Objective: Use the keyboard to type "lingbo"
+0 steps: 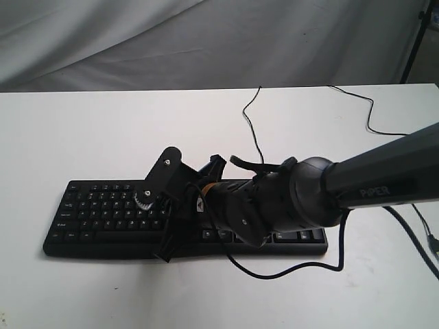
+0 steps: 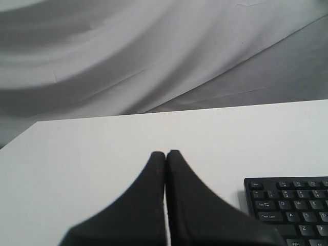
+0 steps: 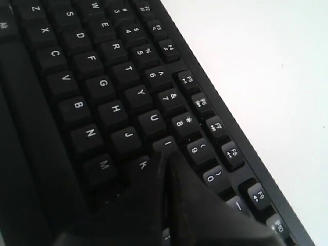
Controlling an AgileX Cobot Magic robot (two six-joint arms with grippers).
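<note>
The keyboard is lying on the white table, and the right arm is reaching over its middle.

From the left wrist, the left gripper is sitting pinched together, well above the table and away from the keyboard.

From the right wrist, the right gripper is also pressing its fingers together, with its tip at the keyboard's I key. Contact is unclear.

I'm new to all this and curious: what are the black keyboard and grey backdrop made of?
The wide black keyboard looks like matte moulded plastic: dull keys, printed white legends. The grey backdrop seems to be cloth, since it hangs in soft folds.
</note>
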